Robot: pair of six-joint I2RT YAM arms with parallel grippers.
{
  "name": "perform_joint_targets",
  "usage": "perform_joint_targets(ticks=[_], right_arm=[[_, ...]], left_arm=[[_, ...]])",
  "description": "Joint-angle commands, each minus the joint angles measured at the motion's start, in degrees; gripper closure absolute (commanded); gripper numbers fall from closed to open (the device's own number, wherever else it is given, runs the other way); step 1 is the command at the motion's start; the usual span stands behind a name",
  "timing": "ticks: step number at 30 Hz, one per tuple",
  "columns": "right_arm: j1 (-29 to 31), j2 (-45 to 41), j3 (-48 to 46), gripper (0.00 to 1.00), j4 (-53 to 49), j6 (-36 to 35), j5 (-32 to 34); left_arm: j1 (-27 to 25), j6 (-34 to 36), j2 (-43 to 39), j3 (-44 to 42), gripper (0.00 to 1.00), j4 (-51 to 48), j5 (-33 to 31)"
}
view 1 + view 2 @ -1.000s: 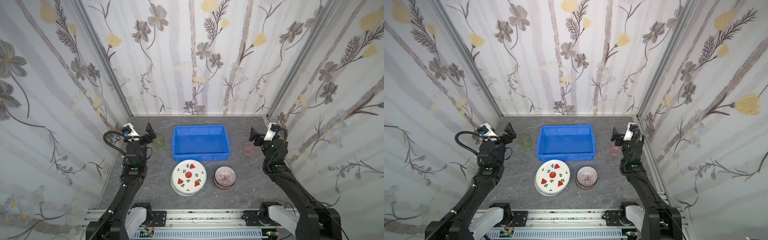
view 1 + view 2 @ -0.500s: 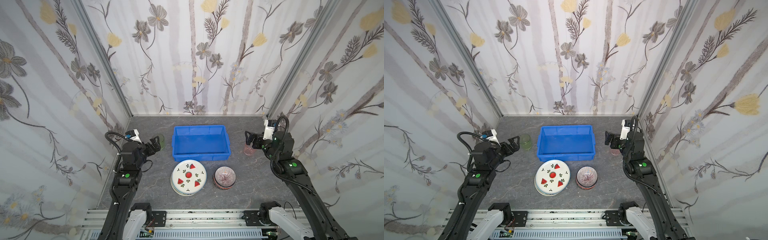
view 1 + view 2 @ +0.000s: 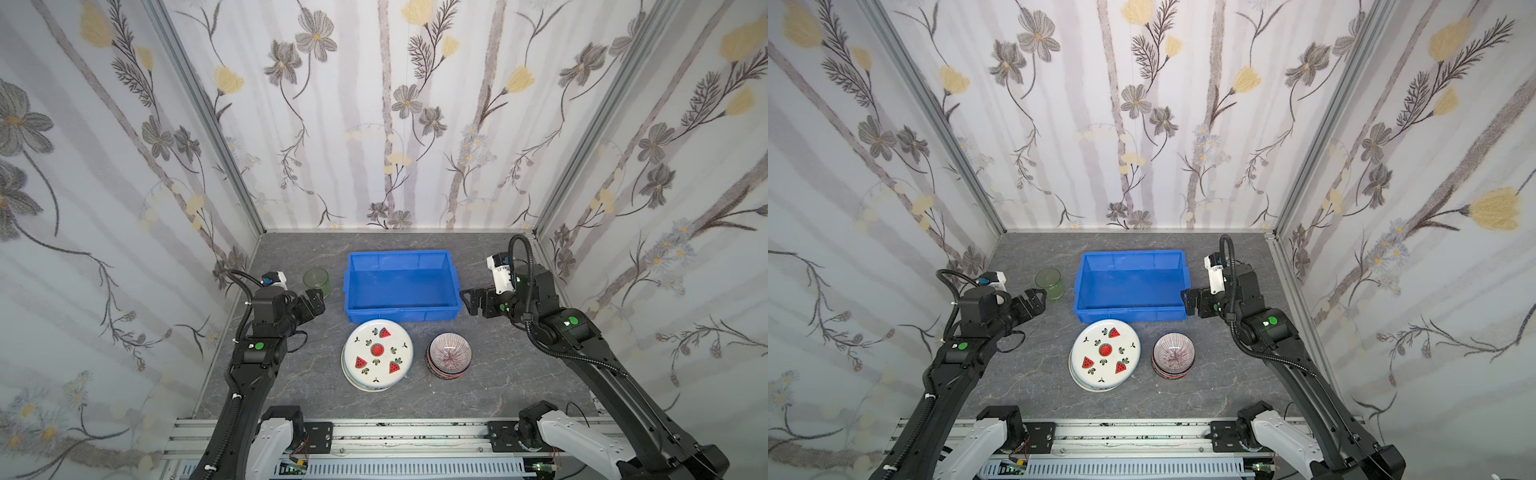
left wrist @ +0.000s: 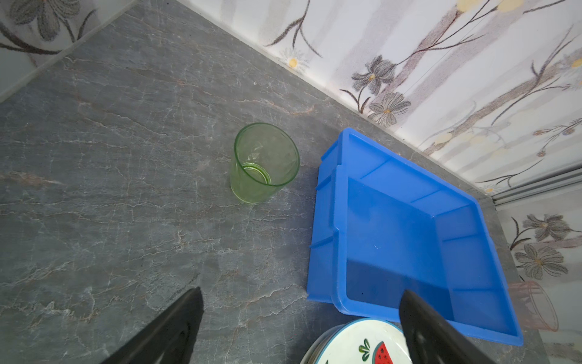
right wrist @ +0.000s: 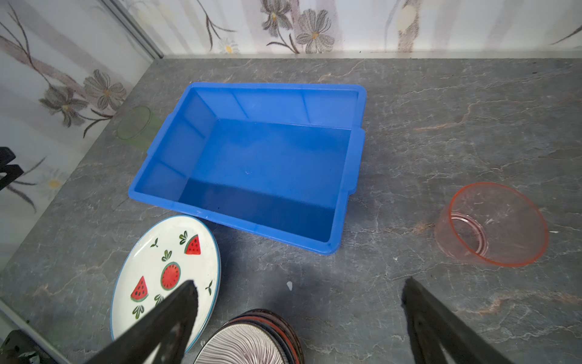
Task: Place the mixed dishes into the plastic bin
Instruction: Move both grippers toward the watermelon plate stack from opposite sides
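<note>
Blue plastic bin (image 3: 402,314) rectangular, flanged; watermelon plate (image 3: 377,359) round, glossy; left pincer (image 3: 319,301), right pincer (image 3: 467,303) spread, empty.

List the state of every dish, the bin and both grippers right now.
plastic bin: upright, empty.
green tumbler: upright, empty, on the table beside the bin.
pink tumbler: upright, empty, on the table, outside the bin.
watermelon plate: face up, topping a plate stack outside the bin.
striped bowl: upright, topping a bowl stack outside the bin.
left gripper: open, holding nothing.
right gripper: open, holding nothing.
</note>
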Motion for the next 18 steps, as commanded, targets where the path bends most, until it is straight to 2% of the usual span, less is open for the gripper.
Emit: perform_joint_targets(ticks=[1,3,9,18], right_arm=[[1.63,1.04,-0.05,0.00,1.15,0.09,-4.50],[2.95,0.64,-1.19,0.00,3.15,1.16,-6.22],[7.69,0.95,-1.79,0.00,5.27,2.45,-5.24],[12.76,4.25,-0.16,0.00,8.28,3.75,-6.65]], left_arm=[[-0.84,-0.88,1.25,0.09,0.00,-1.39,-0.10],[-1.95,-0.82,1.62,0.09,0.00,-1.49,0.18],[-7.08,-1.39,2.82,-0.11,0.00,-2.15,0.61],[-7.28,-10.50,-2.70,-0.87,0.00,-9.60,9.64]])
